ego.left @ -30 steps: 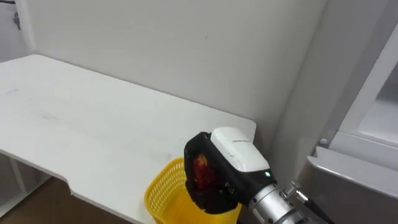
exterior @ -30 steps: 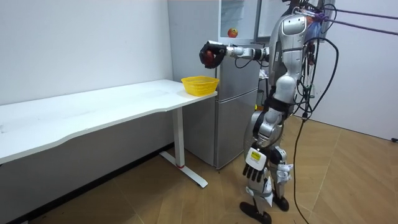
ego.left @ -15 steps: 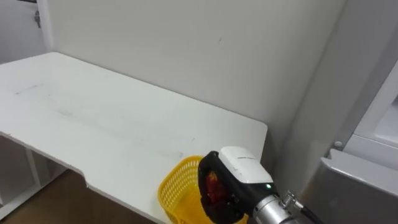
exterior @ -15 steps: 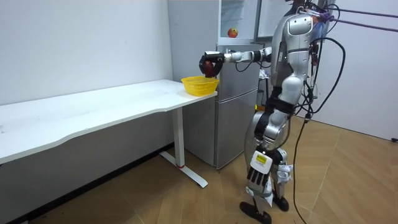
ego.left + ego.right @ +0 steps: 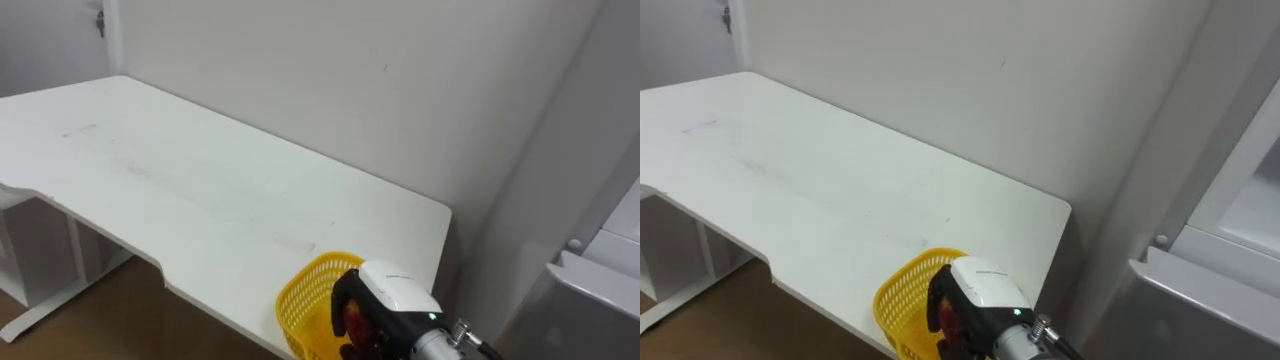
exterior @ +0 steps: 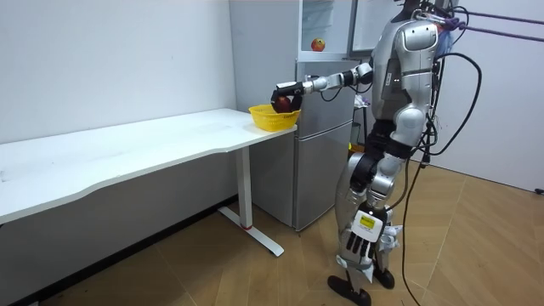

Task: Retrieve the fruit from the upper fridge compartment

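My right hand (image 5: 392, 298) reaches over the table's end by the fridge, fingers curled round a red apple (image 5: 351, 322). Hand and apple sit low in the mouth of a yellow mesh basket (image 5: 303, 298) at the table's near corner. The room view has the right hand (image 6: 286, 87) with the apple (image 6: 281, 103) just at the basket's (image 6: 267, 118) rim. A second apple (image 6: 318, 44) lies in the open upper fridge compartment. My left hand (image 6: 364, 245) hangs by my leg, fingers straight.
The long white table (image 5: 190, 185) runs to my left along a white wall. The grey fridge (image 6: 327, 144) stands right beside the table's end, its upper door open. I stand in front of the fridge on a wooden floor.
My right hand has come down with the apple from above the basket into its mouth. The eye view has swung, so the table sits further right.
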Tool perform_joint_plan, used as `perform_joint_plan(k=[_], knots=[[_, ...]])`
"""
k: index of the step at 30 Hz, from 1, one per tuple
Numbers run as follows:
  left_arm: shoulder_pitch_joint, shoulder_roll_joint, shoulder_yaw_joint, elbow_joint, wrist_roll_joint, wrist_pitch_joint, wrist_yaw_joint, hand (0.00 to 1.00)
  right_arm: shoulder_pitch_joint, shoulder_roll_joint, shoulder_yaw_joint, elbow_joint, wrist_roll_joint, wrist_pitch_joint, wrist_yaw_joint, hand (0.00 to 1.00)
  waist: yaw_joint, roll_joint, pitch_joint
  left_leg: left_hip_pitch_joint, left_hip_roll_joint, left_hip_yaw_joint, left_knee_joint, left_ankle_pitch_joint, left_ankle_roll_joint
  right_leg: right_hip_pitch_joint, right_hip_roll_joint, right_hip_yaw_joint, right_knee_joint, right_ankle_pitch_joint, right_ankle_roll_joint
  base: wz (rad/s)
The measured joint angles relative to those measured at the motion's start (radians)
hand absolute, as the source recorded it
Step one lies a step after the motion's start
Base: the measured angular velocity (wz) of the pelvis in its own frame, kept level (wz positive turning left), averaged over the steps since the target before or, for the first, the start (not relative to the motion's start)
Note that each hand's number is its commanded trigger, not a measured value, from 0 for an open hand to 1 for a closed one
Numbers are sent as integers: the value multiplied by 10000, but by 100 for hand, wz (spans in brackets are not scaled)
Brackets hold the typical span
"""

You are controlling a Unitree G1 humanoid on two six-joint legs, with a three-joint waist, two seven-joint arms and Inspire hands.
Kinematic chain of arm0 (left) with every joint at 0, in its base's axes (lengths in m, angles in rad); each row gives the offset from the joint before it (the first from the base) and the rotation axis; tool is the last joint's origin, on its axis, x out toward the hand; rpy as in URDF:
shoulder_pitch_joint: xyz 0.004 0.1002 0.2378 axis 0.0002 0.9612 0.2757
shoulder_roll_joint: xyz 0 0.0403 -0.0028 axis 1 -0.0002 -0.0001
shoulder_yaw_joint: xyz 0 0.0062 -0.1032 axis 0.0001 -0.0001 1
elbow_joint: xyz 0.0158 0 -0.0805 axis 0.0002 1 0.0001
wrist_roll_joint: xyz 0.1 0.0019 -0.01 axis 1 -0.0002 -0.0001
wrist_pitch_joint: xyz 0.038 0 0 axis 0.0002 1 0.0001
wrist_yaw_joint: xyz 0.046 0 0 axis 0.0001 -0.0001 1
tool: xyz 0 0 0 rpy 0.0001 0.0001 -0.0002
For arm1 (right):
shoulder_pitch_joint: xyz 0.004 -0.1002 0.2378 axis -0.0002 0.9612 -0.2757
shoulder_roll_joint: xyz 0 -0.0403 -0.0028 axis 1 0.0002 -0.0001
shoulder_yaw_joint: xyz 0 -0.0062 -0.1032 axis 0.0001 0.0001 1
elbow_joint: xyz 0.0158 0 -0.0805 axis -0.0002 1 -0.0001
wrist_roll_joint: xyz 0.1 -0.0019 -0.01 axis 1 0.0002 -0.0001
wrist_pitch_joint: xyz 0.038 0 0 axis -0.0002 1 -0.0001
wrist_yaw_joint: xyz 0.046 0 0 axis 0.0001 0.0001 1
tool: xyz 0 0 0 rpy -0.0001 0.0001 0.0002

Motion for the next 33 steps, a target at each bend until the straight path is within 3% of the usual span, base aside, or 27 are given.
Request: perform_joint_plan(k=[11,15,33], knots=[[46,-66,27,-69,250,18,96,0,-5,222,-2,0,11,4,-1,0,0,40,15,51,4,21,-49,0,0,6,6,22,-16,0,0,-1],[35,-76,23,-108,269,187,102,0,-6,318,-2,0,26,3,0,0,14,67,6,59,3,14,-30,1,-2,0,5,20,-17,0,0,1],[41,-155,20,-174,428,363,142,0,-6,348,-2,0,73,4,0,0,-25,265,-27,91,9,70,-33,3,0,5,-5,37,-11,0,0,0]])
